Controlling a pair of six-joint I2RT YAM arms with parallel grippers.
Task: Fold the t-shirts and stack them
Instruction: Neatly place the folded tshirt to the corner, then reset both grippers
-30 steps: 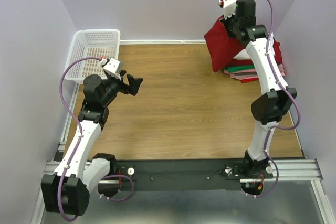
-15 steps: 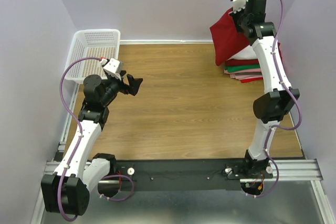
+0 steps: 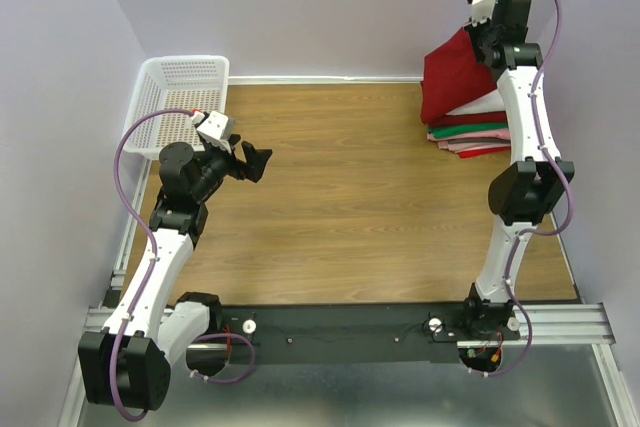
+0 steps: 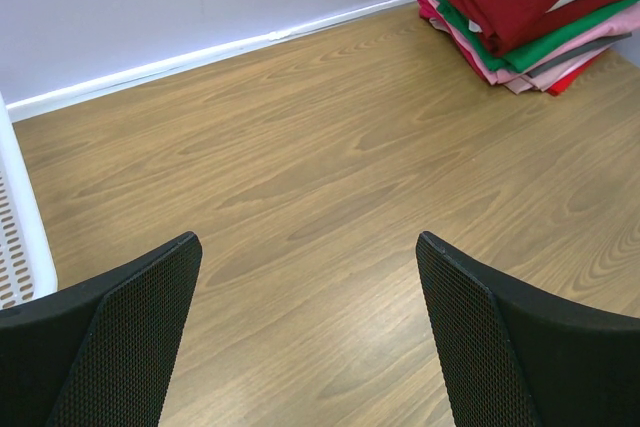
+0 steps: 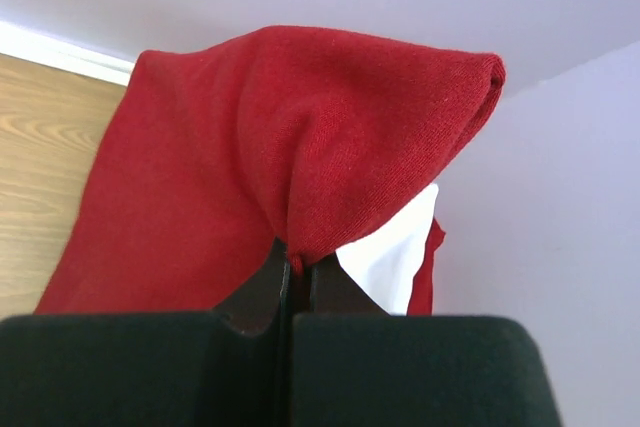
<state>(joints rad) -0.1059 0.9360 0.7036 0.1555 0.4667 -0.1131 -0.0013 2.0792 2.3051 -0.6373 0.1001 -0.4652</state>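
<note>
My right gripper (image 5: 297, 272) is clamped on the dark red t-shirt (image 3: 455, 72), lifted above the folded stack (image 3: 470, 132); it is not laid yet.

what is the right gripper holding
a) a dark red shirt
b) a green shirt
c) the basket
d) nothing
a: the right gripper is shut on a fold of the dark red shirt, which hangs from it above the stack in the far right corner.
</note>
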